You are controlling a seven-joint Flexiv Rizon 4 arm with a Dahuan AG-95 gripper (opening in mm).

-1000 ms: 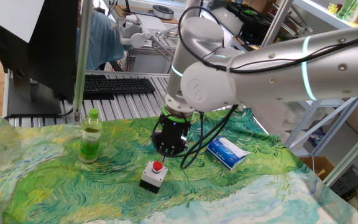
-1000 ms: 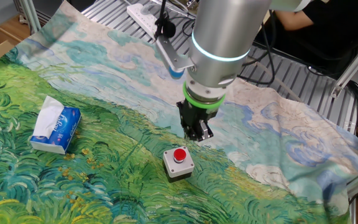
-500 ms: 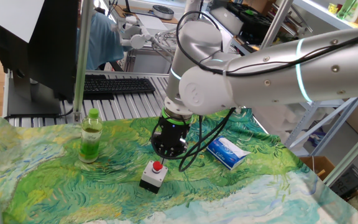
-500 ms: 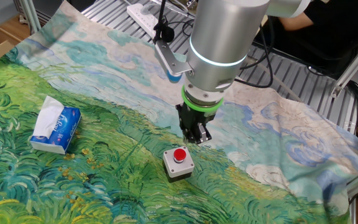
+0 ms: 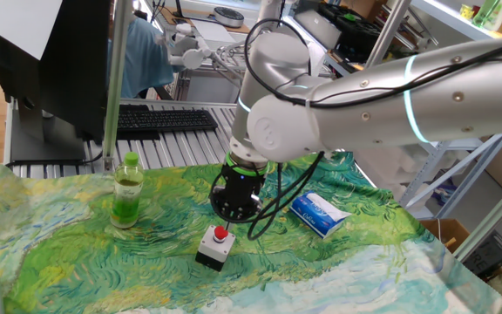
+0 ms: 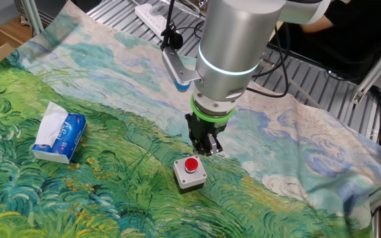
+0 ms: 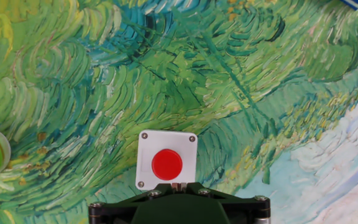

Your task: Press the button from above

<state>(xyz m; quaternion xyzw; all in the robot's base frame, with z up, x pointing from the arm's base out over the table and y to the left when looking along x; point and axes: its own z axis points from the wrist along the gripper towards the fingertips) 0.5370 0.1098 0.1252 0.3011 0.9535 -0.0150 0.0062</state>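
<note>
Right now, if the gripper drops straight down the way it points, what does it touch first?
Probably the small red round button on its white box, or that box's near edge. The gripper hangs above it but looks slightly off-centre; depth is unclear.

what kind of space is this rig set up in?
Most likely a robotics lab or workshop. The table wears a painted-pattern cloth and is framed by aluminium posts, with a keyboard and dark monitor just behind it and cluttered shelving beyond the arm.
</note>
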